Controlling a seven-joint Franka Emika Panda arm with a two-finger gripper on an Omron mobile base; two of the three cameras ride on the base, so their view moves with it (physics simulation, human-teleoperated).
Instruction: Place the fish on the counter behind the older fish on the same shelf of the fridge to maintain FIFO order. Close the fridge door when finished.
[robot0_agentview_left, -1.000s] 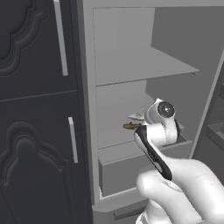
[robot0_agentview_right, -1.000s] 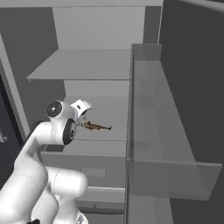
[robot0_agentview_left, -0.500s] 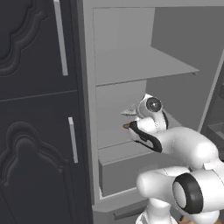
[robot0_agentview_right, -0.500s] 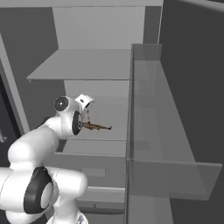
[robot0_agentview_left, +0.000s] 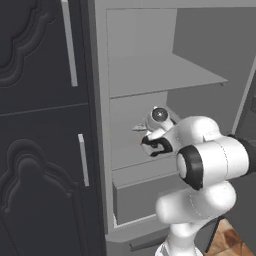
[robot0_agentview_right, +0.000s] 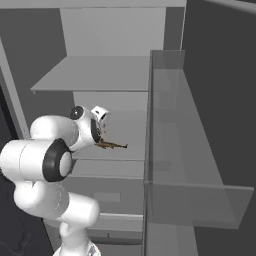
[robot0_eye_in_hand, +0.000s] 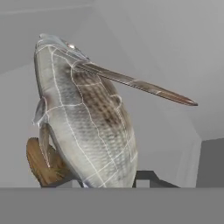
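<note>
In the hand view, the silvery-grey fish (robot0_eye_in_hand: 83, 127) hangs close up with my gripper (robot0_eye_in_hand: 107, 179) shut on it. The older fish (robot0_eye_in_hand: 41, 164), golden-brown, peeks out from behind its lower left. From the left base view my gripper (robot0_agentview_left: 146, 136) is inside the open fridge (robot0_agentview_left: 140, 60), just above the shelf (robot0_agentview_left: 130, 160), with the grey fish's tip (robot0_agentview_left: 139, 128) sticking out to the left. From the right base view the older fish (robot0_agentview_right: 112, 145) lies on the shelf (robot0_agentview_right: 130, 157), right beside my wrist. The counter is out of view.
The fridge door (robot0_agentview_right: 200, 165) stands open at the right with a clear bin on its inside. A higher bare shelf (robot0_agentview_left: 165, 80) hangs over the hand. A grey drawer front (robot0_agentview_left: 145, 197) sits below the shelf. Dark cabinet doors (robot0_agentview_left: 45, 150) with silver handles flank the fridge's left.
My hand has moved left and deeper over the shelf with the grey fish still held. The arm's elbow has swung up in front of the cameras. The golden-brown fish has not moved.
</note>
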